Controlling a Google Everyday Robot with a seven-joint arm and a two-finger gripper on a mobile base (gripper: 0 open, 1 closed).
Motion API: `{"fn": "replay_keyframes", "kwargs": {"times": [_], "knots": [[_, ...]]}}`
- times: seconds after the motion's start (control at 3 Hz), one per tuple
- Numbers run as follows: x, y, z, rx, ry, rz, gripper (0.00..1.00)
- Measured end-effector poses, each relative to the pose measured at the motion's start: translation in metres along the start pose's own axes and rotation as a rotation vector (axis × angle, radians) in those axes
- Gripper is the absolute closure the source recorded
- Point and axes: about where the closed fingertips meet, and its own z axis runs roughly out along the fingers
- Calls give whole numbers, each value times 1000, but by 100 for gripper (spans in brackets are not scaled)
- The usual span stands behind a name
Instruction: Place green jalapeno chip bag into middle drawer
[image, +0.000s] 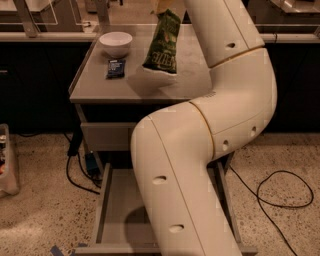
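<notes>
Tool (163, 7) at top edge, clenched on green jalapeno chip bag (162, 45), bag hanging below it, over countertop (100, 86)

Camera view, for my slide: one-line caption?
Gripper at top edge holds the green jalapeno chip bag above the cabinet top; middle drawer open below.

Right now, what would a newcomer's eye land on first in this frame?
The huge white arm fills the centre, bending up over the cabinet. At the top edge its gripper holds the green jalapeno chip bag hanging above the cabinet's top, right of a white bowl and a dark blue packet. Below, the middle drawer stands open.
</notes>
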Motion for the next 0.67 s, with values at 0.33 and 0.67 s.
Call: {"fn": "replay_keyframes", "kwargs": {"times": [0.33, 0.67], "knots": [[-4, -18, -40, 127, 62, 38, 100], [-5, -11, -45, 183, 90, 79, 100]]}}
